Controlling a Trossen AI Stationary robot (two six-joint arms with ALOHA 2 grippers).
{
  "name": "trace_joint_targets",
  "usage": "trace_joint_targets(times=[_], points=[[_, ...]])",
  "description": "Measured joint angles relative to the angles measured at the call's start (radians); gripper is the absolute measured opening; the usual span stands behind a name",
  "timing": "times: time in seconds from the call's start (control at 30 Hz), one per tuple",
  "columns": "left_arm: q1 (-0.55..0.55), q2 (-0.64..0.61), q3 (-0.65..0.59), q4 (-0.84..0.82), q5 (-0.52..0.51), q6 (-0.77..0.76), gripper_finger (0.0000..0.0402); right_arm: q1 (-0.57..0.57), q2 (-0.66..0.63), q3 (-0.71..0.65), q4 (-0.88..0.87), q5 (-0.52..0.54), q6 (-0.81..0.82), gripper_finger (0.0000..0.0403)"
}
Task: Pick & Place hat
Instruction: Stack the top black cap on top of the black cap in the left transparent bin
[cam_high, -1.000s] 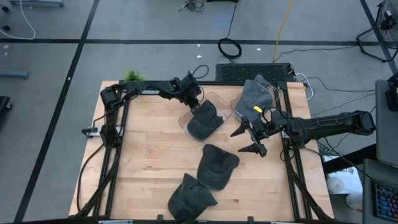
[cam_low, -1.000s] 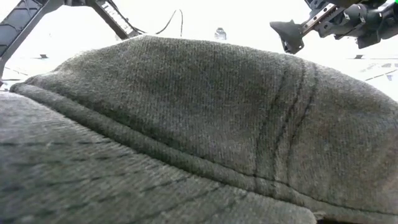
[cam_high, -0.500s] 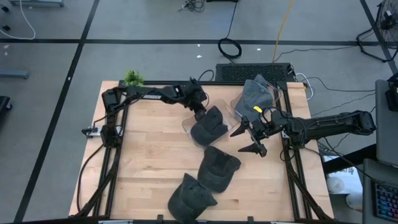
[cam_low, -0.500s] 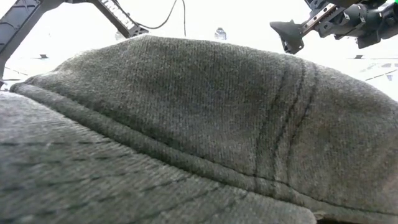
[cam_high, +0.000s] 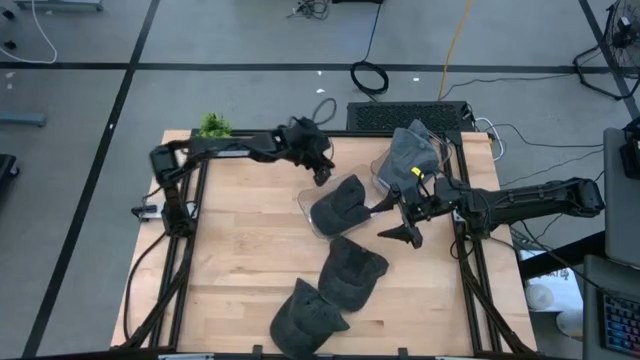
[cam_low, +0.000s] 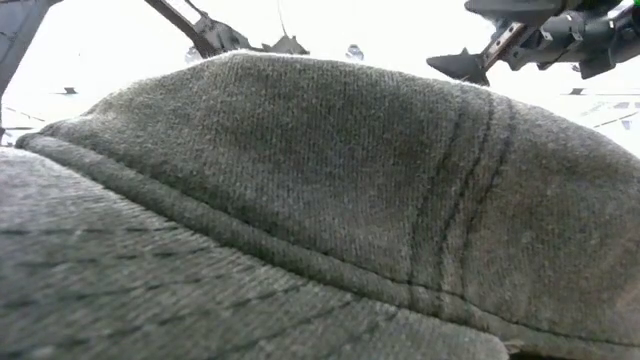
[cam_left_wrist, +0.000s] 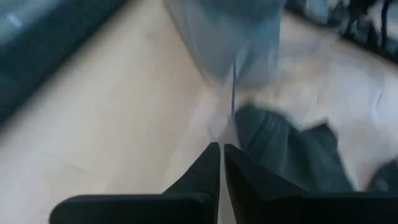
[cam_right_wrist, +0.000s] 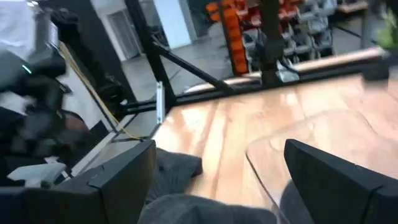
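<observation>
On hat (cam_high: 338, 204), no readable writing.

Left claw (cam_high: 322, 176) has lifted off the hat (cam_high: 338, 203).

Dark grey hats (cam_high: 337, 203), light wooden table (cam_high: 240, 250)

left tool (cam_left_wrist: 221, 155) pinched together above a dark hat (cam_left_wrist: 286, 149).
</observation>
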Motion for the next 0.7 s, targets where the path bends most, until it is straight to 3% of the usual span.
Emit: trace_joint_targets(times=[0.13, 0.3, 0.37, 0.53, 0.7], points=[[-0.014, -0.130, 0.000, -0.051, -0.058, 0.015, 0.0030, 0.000, 0.000, 0.000, -0.062, -0.008, 0.100, 0.0345], [-0.075, -0.297, 0.001, -0.126, -0.147, 0.068, 0.0030, 0.013, -0.001, 0.001, -0.228, -0.257, 0.418, 0.0345], [-0.103, -0.348, 0.001, -0.155, -0.173, 0.082, 0.0030, 0.046, -0.001, 0.001, -0.343, -0.276, 0.522, 0.0345], [-0.171, -0.394, 0.000, -0.154, -0.249, 0.108, 0.0030, 0.172, 0.000, 0.000, -0.632, -0.095, 0.645, 0.0345], [-0.210, -0.386, 0.000, -0.154, -0.297, 0.135, 0.0031, 0.269, 0.004, -0.002, -0.682, 0.093, 0.797, 0.0345]])
